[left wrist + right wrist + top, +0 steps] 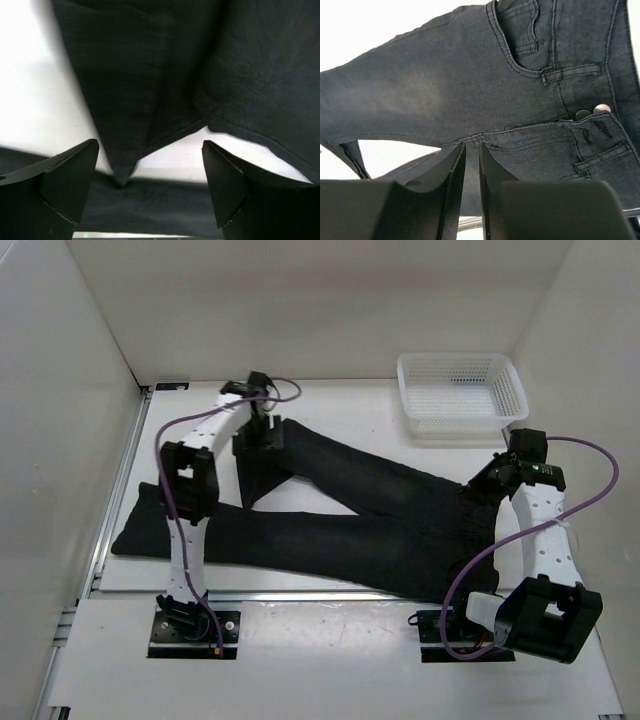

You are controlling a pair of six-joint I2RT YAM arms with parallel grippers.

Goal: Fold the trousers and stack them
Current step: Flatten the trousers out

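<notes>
We count one pair of black trousers [380,530] lying spread on the white table [350,410], with its waistband at the right and its two legs running to the left. The nearer leg [250,530] lies flat and reaches almost to the table's left edge. The farther leg [340,465] angles up toward the back, and its end [255,475] is turned over on itself just beside the left arm.

There are two arms and two grippers. The left gripper [262,432] sits at the turned-over end of the farther leg. In its wrist view the left gripper [150,185] is spread wide, with its two fingers [60,185] set well apart and dark cloth [150,75] hanging ahead of them above a strip of white table.

The right gripper [487,483] hovers at the waistband end. In its own view the right gripper [471,185] has its two fingers [445,200] pressed nearly together, with only a thin slit between them. They point at the front of the trousers [445,95], where we see the fly, a pocket seam and two small round studs [602,108] side by side.

One white mesh basket [460,420] stands at the back right of the table, near the waistband but apart from it.
</notes>
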